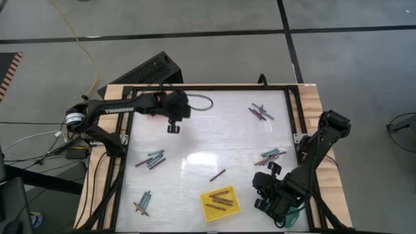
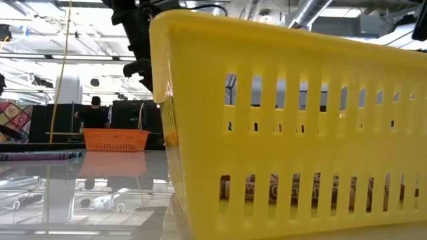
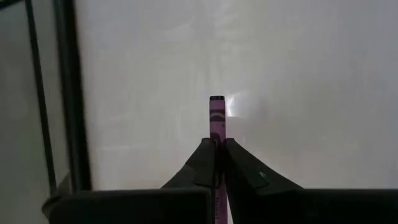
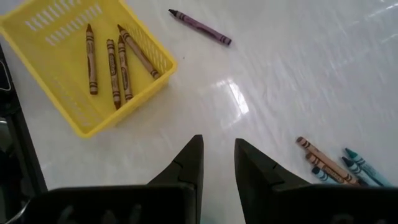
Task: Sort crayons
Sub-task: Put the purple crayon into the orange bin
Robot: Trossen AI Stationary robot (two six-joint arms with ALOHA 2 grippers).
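Left gripper (image 3: 216, 163) pinches a purple crayon (image 3: 216, 118) above bare table, far from the yellow basket (image 4: 93, 121) — brown crayons (image 4: 115, 59) only. Right gripper (image 4: 217, 163), beside the basket, waits part-open, empty.

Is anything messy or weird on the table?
Most crayons are not sorted yet. Little piles lie scattered on the white table, and one purple crayon lies alone near the yellow tray, which holds only brown ones. The left end effector is shut on a purple crayon.
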